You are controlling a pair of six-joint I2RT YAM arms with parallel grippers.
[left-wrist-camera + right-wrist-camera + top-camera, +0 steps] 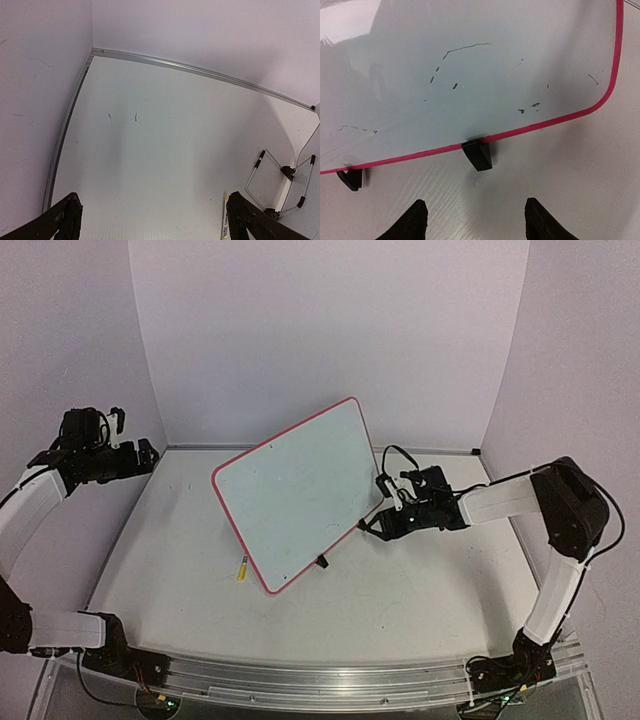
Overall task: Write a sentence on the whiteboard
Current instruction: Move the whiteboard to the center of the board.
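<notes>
The whiteboard [295, 490], white with a red-pink border, stands tilted at the table's middle on a wire stand [280, 175]. In the right wrist view its face [470, 65] shows only small dark scuffs, and no yellow-green sentence shows in any view. Two black clip feet [478, 155] sit on its lower edge. A yellow marker [243, 570] lies on the table by the board's near corner, and it also shows in the left wrist view [225, 220]. My right gripper [476, 220] is open and empty, close in front of the right clip foot. My left gripper [155, 222] is open and empty, raised at the far left.
White walls close the table at the back and both sides, with a metal strip [200, 70] along the back edge. The right arm [500, 502] reaches in from the right. A metal rail [320, 680] runs along the near edge.
</notes>
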